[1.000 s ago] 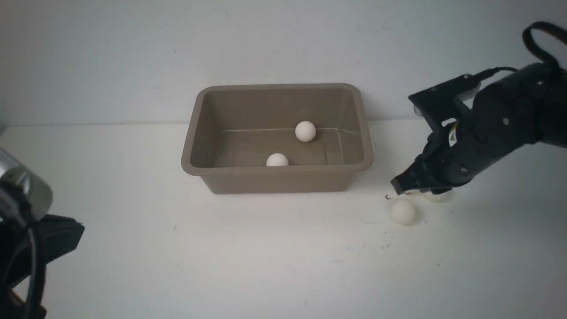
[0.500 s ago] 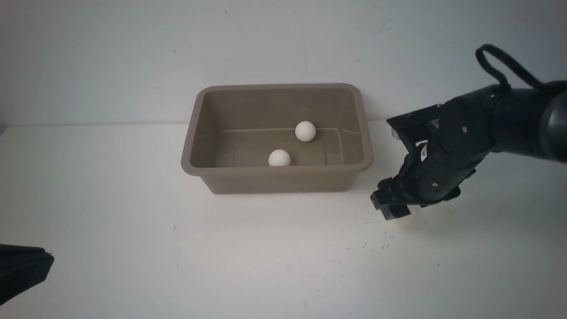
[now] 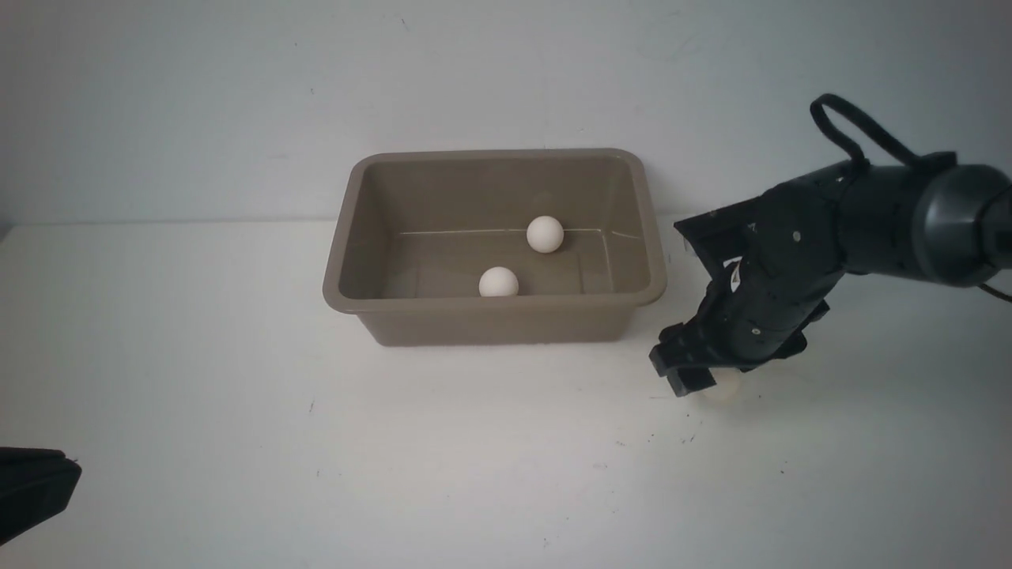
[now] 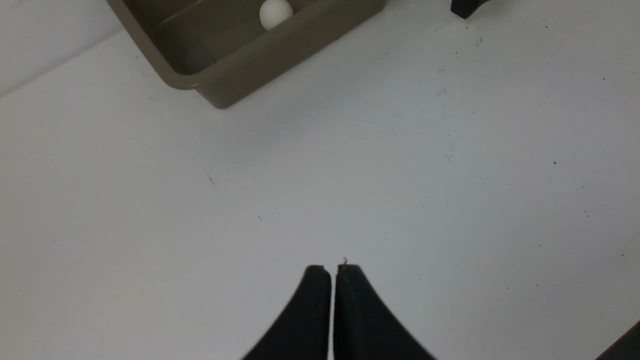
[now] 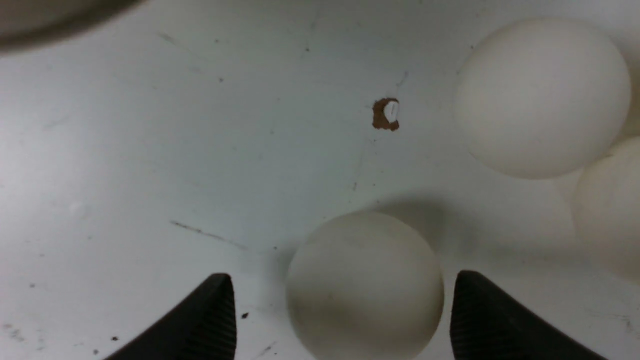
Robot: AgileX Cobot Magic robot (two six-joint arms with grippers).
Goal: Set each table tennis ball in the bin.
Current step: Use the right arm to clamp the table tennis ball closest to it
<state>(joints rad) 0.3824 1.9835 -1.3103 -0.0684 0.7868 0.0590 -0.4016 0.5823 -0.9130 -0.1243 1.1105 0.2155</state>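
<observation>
The taupe bin (image 3: 348, 237) stands at the table's back middle with two white balls in it, one (image 3: 545, 234) at the back, one (image 3: 498, 281) near the front wall. My right gripper (image 3: 696, 379) is low over the table right of the bin, open, its fingers either side of a third ball (image 5: 365, 282) that rests on the table without being gripped. That ball peeks out under the gripper in the front view (image 3: 726, 384). Two more balls (image 5: 542, 97) (image 5: 607, 207) lie just beyond. My left gripper (image 4: 332, 270) is shut and empty, above bare table.
The left arm's edge (image 3: 32, 486) shows at the front left corner. A small brown chip (image 5: 385, 114) marks the table near the balls. The bin's corner (image 4: 200, 85) shows far ahead in the left wrist view.
My right gripper has moved left and down over the ball at the bin's right, now straddling it. The left arm has drawn back out of the front view's left side.
</observation>
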